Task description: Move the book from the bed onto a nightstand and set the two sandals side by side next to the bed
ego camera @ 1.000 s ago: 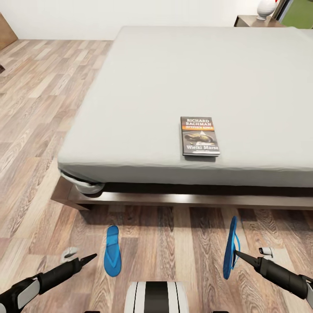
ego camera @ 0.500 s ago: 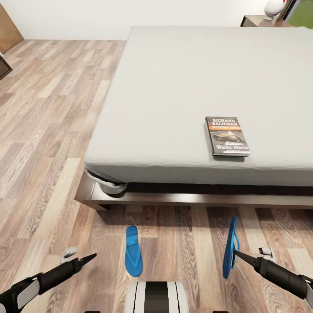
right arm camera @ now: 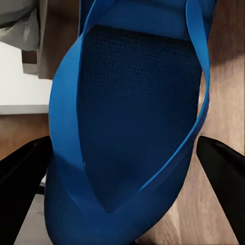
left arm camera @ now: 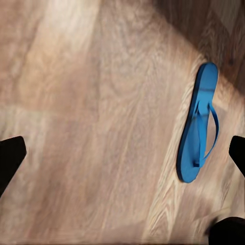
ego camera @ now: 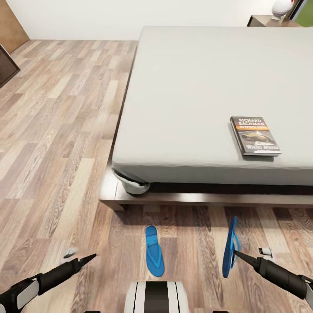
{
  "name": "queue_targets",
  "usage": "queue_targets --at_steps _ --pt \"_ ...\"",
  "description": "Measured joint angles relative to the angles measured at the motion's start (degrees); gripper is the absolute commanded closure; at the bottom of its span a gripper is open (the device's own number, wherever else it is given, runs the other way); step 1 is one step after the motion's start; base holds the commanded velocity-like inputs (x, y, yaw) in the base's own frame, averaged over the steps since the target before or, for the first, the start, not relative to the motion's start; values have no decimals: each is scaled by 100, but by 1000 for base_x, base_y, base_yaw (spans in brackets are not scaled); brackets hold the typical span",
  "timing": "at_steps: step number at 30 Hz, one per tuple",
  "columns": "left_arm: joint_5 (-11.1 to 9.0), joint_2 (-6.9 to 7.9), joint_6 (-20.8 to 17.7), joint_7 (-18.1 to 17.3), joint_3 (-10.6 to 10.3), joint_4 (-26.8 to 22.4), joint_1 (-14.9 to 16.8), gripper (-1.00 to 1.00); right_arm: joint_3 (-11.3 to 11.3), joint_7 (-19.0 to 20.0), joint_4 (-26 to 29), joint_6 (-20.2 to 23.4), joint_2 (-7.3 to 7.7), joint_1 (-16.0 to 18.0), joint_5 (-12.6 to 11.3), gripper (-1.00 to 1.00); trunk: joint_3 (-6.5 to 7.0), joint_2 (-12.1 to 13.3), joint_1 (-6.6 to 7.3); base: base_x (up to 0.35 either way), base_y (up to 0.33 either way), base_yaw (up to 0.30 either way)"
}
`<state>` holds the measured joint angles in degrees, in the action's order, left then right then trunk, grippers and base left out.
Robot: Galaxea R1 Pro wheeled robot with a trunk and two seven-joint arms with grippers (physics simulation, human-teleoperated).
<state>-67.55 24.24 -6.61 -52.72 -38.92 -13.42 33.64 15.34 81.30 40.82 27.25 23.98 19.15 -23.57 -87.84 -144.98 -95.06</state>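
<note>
Head view. Right gripper (ego camera: pixel 238 254): lying low and near-level, pointing forward and inward, its dark tip meeting the strap side of the held sandal (ego camera: pixel 229 248), which is standing on edge above the floor (ego camera: pixel 65 143) rather than lying flat. Risk, as a judgement: a sandal carried edge-on by a thin strap is likely to be swinging or slipping out, and on release it may be toppling sole-up or landing askew to its partner. Left gripper (ego camera: pixel 82 260): held low, tip forward and inward, carrying nothing. Second sandal (ego camera: pixel 154 251): flat on the planks, between the two tips, nearer the left one, heel toward the robot. Bed (ego camera: pixel 208 87): ahead of both grippers. Book (ego camera: pixel 255 135): on the mattress near its front edge, beyond the right gripper; not yet moved.

Left wrist view. Fingers (left arm camera: pixel 10 158): standing wide apart at the frame edges, nothing between them but floor. Flat sandal (left arm camera: pixel 200 127): ahead, off toward one finger, untouched. Risk, as a judgement: a descent from here would be missing it.

Right wrist view. Held sandal (right arm camera: pixel 138 117): immediately before the camera, straps facing it. Fingers (right arm camera: pixel 23 168): showing dark on either side; whether they are clamping sole or strap, I cannot tell.
</note>
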Motion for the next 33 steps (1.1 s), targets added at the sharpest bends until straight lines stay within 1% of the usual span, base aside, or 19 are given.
queue_targets --at_steps 25,28,33 --pt "-3 -1 -9 -5 0 0 0 -100 -1 -1 0 -10 9 0 0 100 0 0 0 0 315 0" --pt "-5 -1 -9 0 0 0 0 -100 1 1 2 -9 9 0 2 100 0 0 0 0 151 0" --pt "-4 -2 -10 2 0 1 0 -100 -2 -2 7 -8 7 0 1 100 0 0 0 0 20 0"
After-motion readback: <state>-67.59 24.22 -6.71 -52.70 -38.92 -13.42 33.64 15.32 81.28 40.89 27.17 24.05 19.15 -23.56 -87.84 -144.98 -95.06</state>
